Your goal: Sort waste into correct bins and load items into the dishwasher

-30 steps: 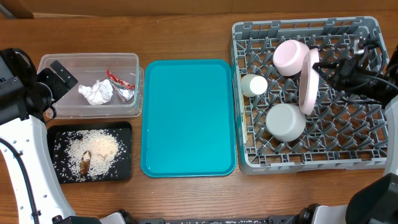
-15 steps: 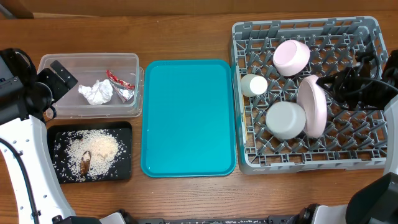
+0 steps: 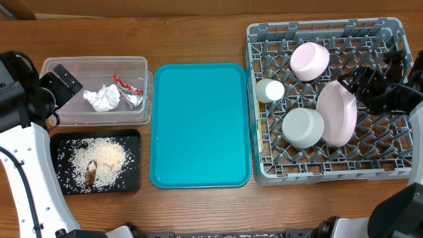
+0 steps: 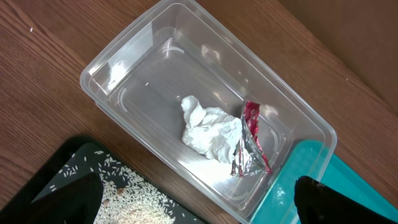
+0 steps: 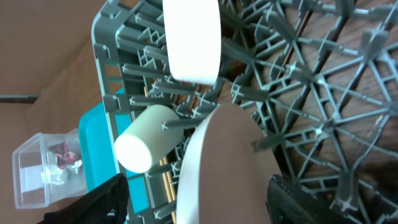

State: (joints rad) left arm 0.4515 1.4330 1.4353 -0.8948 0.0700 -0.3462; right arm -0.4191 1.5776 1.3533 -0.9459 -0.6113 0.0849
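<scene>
1. now that the right gripper (image 3: pixel 360 89) has parted its jaws, the pale pink plate (image 3: pixel 337 114) stands free in the dish rack (image 3: pixel 390 173). in the wrist view its rim sits in the gap between the two fingers, and neither seems to press on it.
2. a second ago those jaws were clamped shut on the plate, which stood nearly edge-on. since then it has come down among the pegs and tipped toward the gripper, so more of its face shows from above.
3. from the right gripper, the plate lies just off the fingertips. its far edge is close to the white bowl (image 3: pixel 303 127), which sits beyond it. the small cream cup (image 3: pixel 269 90) lies on its side further out still, and the pink bowl (image 3: pixel 310 60) is off to one side.
4. the left gripper (image 3: pixel 58 89) hangs wide open and holds nothing. directly below it is the clear tub (image 3: pixel 92 65) with the crumpled tissue (image 3: pixel 101 98) and the foil wrapper (image 3: pixel 132 92). the black tray (image 3: pixel 135 178) with the food scraps (image 3: pixel 99 162) is just to its near side.
5. we judge the task close to done. all four dishes are in the rack, the waste is in its bins, and the teal tray (image 3: pixel 198 125) between the arms is bare.
6. what remains, as we see it, is for the right arm to back off without nudging the leaning plate.
</scene>
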